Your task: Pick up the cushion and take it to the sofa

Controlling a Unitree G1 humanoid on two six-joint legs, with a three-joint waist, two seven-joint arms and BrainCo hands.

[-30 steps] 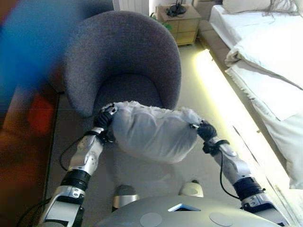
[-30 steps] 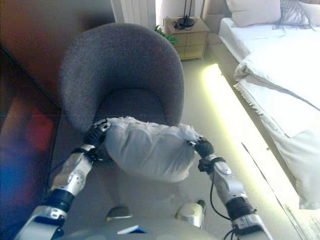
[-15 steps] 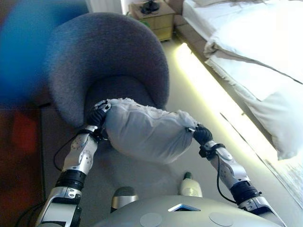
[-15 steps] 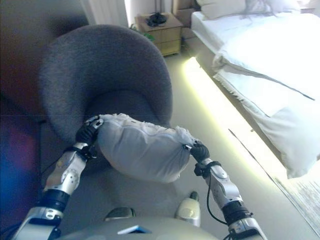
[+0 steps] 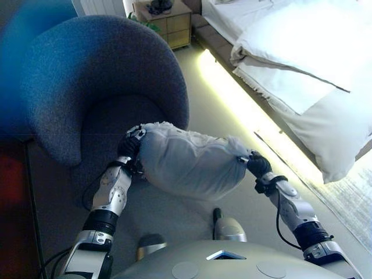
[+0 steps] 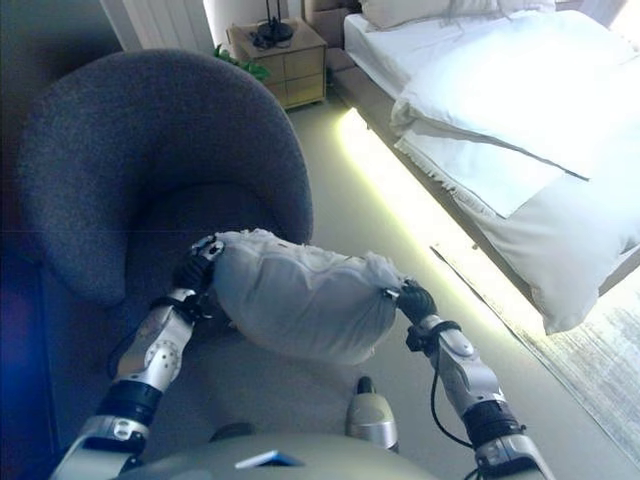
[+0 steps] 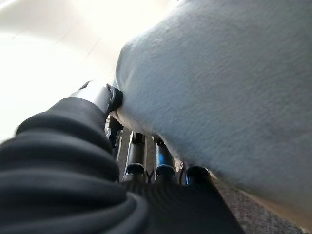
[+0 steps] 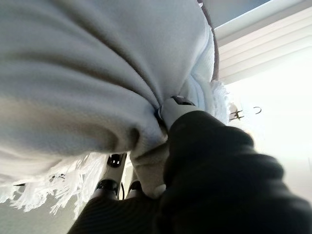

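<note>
A pale grey cushion (image 5: pixel 189 161) with a white fringe hangs in the air between my two hands, just in front of the grey round-backed sofa chair (image 5: pixel 93 81). My left hand (image 5: pixel 129 150) grips its left end, thumb (image 7: pixel 100 95) pressed into the cloth and fingers (image 7: pixel 134 156) curled under it. At the cushion's right end my right hand (image 5: pixel 257 167) pinches the cloth, its thumb (image 8: pixel 175 108) dug into a fold beside the fringe (image 8: pixel 63 187). The cushion (image 6: pixel 300 295) sags a little in the middle and touches nothing else.
A bed with white bedding (image 5: pixel 302 52) runs along the right, with a lit strip (image 5: pixel 232 93) at its base. A wooden nightstand (image 5: pixel 165 20) stands at the back. A pale rug (image 5: pixel 354 203) lies at the far right. A dark wall (image 6: pixel 20 330) is close on the left.
The view has swung: chair and bed now sit further left in the picture. The cushion stays held between both hands in the same way.
</note>
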